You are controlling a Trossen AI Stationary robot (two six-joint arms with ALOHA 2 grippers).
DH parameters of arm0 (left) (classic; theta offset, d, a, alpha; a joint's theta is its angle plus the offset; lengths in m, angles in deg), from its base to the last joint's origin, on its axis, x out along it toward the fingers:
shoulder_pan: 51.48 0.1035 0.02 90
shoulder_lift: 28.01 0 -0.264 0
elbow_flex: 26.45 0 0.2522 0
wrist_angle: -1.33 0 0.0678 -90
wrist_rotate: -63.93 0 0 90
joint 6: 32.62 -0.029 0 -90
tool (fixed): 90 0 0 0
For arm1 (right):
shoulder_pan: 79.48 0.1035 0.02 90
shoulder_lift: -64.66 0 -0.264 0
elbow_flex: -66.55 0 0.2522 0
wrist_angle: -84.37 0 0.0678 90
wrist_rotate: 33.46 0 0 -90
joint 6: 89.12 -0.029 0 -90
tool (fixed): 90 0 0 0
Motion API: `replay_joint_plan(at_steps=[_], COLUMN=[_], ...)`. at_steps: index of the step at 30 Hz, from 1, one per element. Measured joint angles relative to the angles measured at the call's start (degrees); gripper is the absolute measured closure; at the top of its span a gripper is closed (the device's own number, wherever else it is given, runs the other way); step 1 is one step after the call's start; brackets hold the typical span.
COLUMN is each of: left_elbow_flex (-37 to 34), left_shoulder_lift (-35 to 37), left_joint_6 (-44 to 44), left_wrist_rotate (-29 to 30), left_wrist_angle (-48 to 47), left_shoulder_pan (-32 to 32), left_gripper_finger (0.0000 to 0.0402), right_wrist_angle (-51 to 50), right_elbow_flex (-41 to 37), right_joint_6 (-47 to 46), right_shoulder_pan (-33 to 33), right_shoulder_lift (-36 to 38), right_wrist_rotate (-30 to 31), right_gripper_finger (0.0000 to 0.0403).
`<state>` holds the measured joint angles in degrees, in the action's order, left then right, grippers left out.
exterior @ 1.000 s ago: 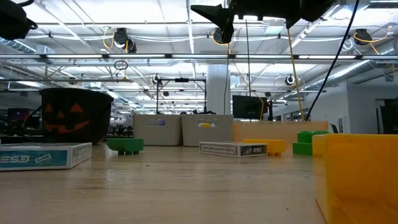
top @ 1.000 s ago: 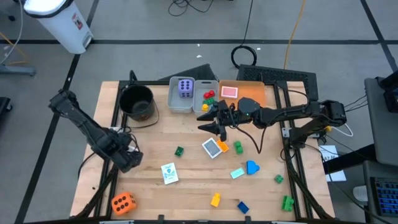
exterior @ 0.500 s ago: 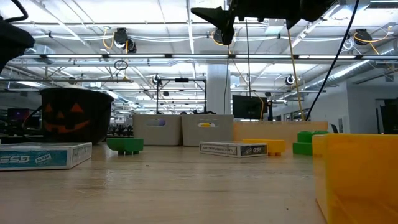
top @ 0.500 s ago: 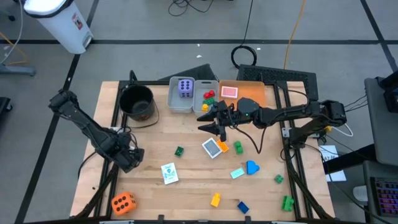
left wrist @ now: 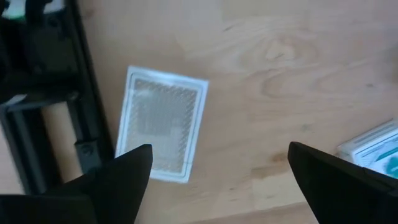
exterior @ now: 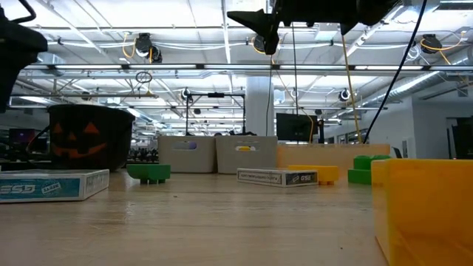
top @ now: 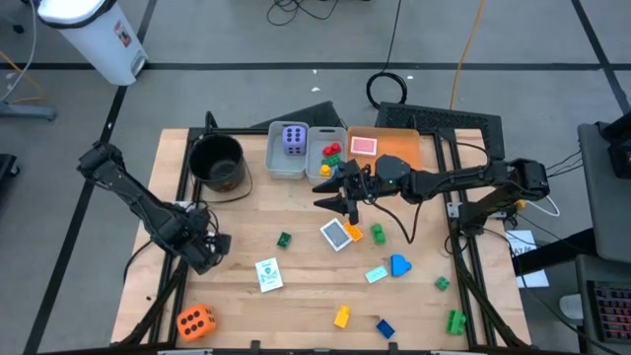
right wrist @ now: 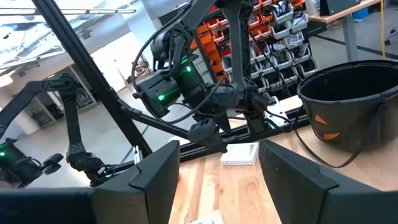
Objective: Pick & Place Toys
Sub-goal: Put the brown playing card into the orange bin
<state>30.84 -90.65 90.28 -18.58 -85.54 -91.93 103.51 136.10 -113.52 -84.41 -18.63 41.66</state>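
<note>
worktop (top: 296, 281): toys scattered; purple die (top: 293, 139) already in grey bin (top: 276, 163)
left gripper (left wrist: 214, 171): jaws spread, empty, above flat card (left wrist: 160, 127) box at the worktop's left edge
right gripper (top: 345, 205): jaws parted, empty, hanging near centre
risk: card box may slip under jaws, skid off edge

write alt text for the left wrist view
Looking down past the left hand, open and empty above a wooden table, with a pale card box lying flat just off one finger. A second card box's corner shows at the edge, and a black frame runs along the table's side.
</note>
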Motion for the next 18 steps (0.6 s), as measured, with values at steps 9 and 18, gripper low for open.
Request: replay_joint_plan(at_steps=[9,18], left_elbow_flex=[0.02,0.02], left_shoulder_lift=[-0.6,-8.77], left_joint_6=[-6.14,-26.35], left_wrist_rotate=[4.06,-7.25], left_wrist_angle=[4.49,4.27], left_shoulder_pan=[1.17,9.03], left_gripper_finger=[0.0023,0.0023], right_wrist_angle=[-0.26,-0.45], right_elbow_flex=[-0.02,-0.02], right_joint_6=[0.0,0.02], right_shoulder_pan=[0.0,0.0], right_shoulder_lift=[0.0,0.0], right_wrist_rotate=[0.0,0.4], right_gripper_finger=[0.0193,0.0193])
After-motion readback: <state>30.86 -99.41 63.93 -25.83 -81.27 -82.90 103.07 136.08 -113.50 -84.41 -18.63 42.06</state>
